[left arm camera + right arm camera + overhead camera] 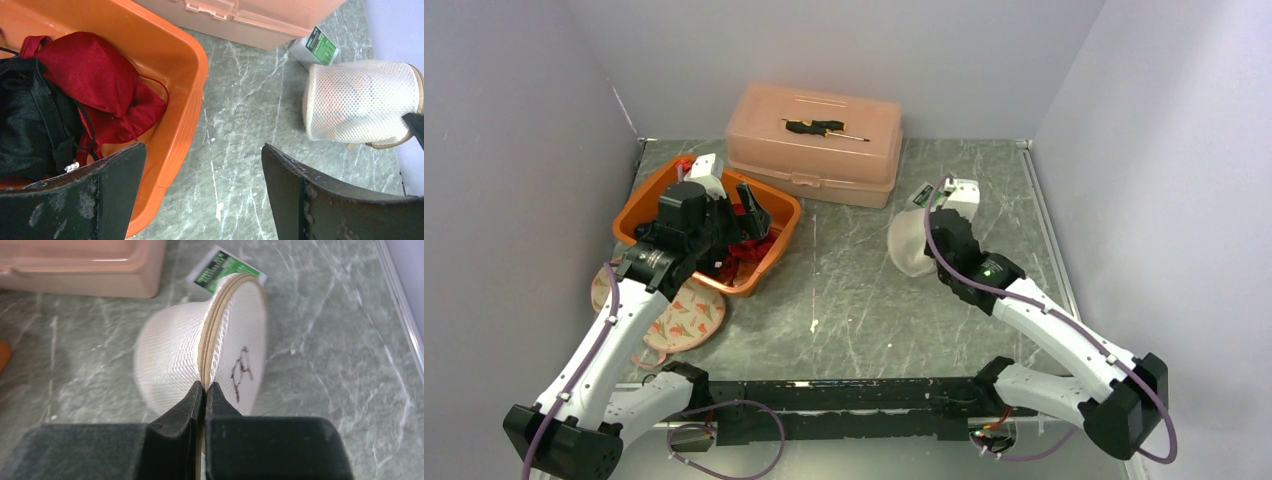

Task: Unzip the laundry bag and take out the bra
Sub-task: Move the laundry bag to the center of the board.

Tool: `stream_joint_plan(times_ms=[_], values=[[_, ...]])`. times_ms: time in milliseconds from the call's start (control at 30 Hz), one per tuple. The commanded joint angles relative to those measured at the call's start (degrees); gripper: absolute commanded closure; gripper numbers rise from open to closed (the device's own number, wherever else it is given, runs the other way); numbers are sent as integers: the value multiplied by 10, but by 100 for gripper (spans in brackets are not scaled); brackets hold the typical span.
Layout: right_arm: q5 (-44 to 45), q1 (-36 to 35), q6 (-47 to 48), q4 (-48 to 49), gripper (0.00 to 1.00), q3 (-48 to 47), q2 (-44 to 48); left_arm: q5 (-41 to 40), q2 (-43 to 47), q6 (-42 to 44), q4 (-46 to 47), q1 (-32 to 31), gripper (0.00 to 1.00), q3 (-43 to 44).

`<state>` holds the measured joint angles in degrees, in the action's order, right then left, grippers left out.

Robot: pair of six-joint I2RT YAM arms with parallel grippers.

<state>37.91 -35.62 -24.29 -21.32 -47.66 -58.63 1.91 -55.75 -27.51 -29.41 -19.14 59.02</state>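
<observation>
Progress looks slight from where I stand; the laundry bag [911, 243], a white mesh dome, is held up by the right gripper over the right part of the table [854, 300], near the pink box [814, 135], and its tan zipper [210, 335] looks fastened along every bit I can see. The right gripper [204, 390] has its two fingers pressed tight together right on the near end of that zipper line; whether the pull tab sits between them I cannot tell, since the fingers hide it. So I judge the unzipping is only being started: the grip seems made, but no gap shows in the seam.

The bra itself is not in plain sight; a faint warm tint shows through the mesh in the left wrist view, which may be it, though I would not swear to that. A small green-labelled box [220, 270] lies at the far side of the bag.

The left gripper [200, 155] hangs wide open and holding nothing, above the rim of the orange basin [195, 55], where a red garment [95, 75] and a black one [25, 125] are heaped; it is well apart from the bag.

What remains, by my reckoning, is nearly everything: draw the zipper round, open the mouth, and lift the bra out.
</observation>
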Motion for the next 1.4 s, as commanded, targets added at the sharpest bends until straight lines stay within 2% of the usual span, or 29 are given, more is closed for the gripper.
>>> stream_joint_plan(times_ms=[0,133,300,500,600,733,967,1133,1267,1367], values=[[43,-64,39,-64,100,-81,-32,2,7,-1,17,-2,9,-1],[29,-128,48,-138,100,-130,-97,9,11,6,22,-2,9,-3],[79,-198,29,-230,100,-168,-176,45,19,20,52,-2,8,-16],[103,-263,34,-234,100,-165,-213,102,0,26,63,-2,8,-14],[103,-288,55,-223,100,-179,-235,99,-18,23,45,-3,9,1],[166,-324,87,-270,100,-240,-272,78,-20,26,38,-3,9,2],[243,-330,115,-358,100,-287,-235,40,-3,35,27,-3,9,1],[281,-328,83,-434,100,-291,-207,35,5,33,38,-3,9,-8],[276,-331,92,-407,100,-252,-204,36,0,29,31,-3,9,-4],[260,-334,55,-393,100,-228,-237,34,0,28,30,-3,9,-5]])
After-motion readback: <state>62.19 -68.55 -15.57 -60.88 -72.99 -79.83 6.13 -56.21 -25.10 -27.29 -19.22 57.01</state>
